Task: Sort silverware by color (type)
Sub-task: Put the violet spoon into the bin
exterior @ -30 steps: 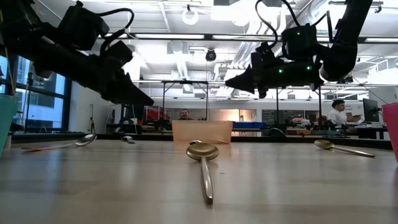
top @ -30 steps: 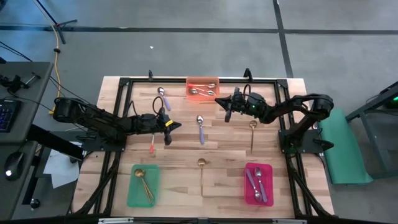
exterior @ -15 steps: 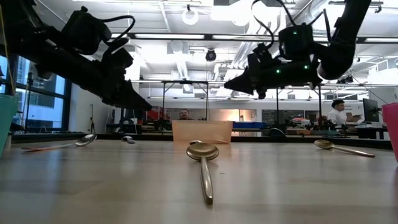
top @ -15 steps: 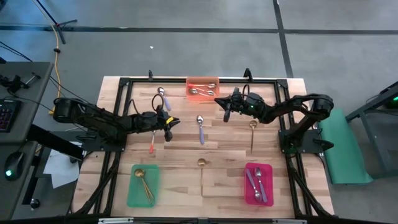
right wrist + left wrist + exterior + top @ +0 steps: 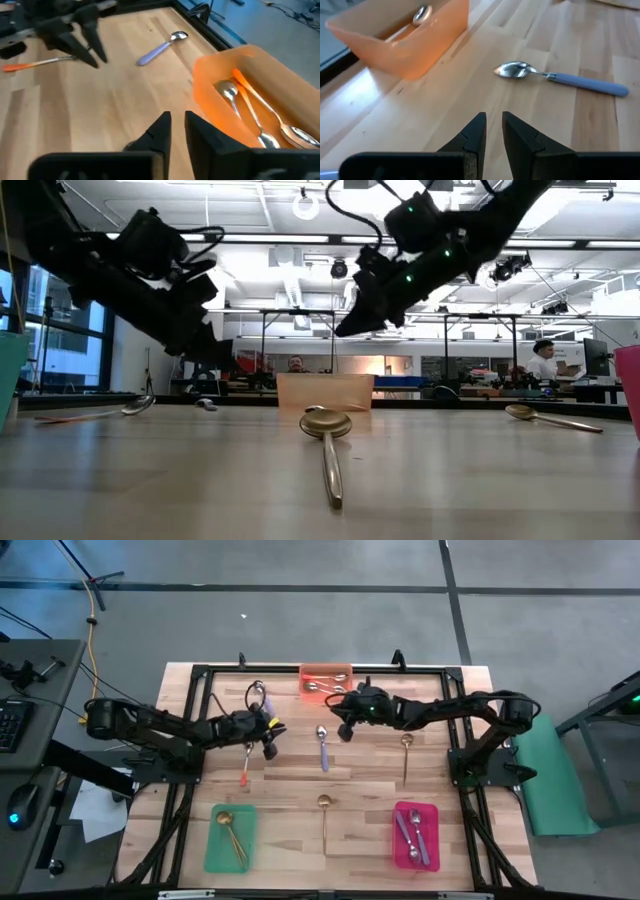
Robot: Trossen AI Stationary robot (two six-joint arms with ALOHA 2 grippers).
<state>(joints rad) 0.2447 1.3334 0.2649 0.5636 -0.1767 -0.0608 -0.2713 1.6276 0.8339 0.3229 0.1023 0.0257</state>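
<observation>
**Spoon Sorting Station: Both Grippers Empty, Held Above the Table's Far Half**

The left gripper (image 5: 270,743) is suspended above the wooden slat table (image 5: 370,810), left of centre. Its two dark fingers (image 5: 475,135) are nearly together, with only a narrow gap between them, and carry nothing. The right gripper (image 5: 343,727) is held just in front of the orange rectangular plastic tray (image 5: 326,683) at the table's far edge. Its fingers (image 5: 159,131) stand likewise close, with a narrow gap, and carry nothing.

Spoon locations:

- The orange tray contains orange-handled spoons with silver bowls (image 5: 250,112).
- One orange-handled spoon (image 5: 245,771) lies loose on the table, near the left gripper.
- One purple-handled spoon with a silver bowl (image 5: 322,746) lies at table centre, between the two grippers.
- A second purple-handled spoon (image 5: 262,698) lies near the far edge, left of the orange tray.
- The pink rectangular plastic tray (image 5: 415,836) at the near right contains purple-handled spoons (image 5: 414,838).
- The green rectangular plastic tray (image 5: 230,837) at the near left contains slim all-gold spoons (image 5: 231,835).
- One gold spoon (image 5: 324,819) lies loose at the near centre, between the green and pink trays.
- Another gold spoon (image 5: 406,754) lies loose on the right half of the table.
</observation>
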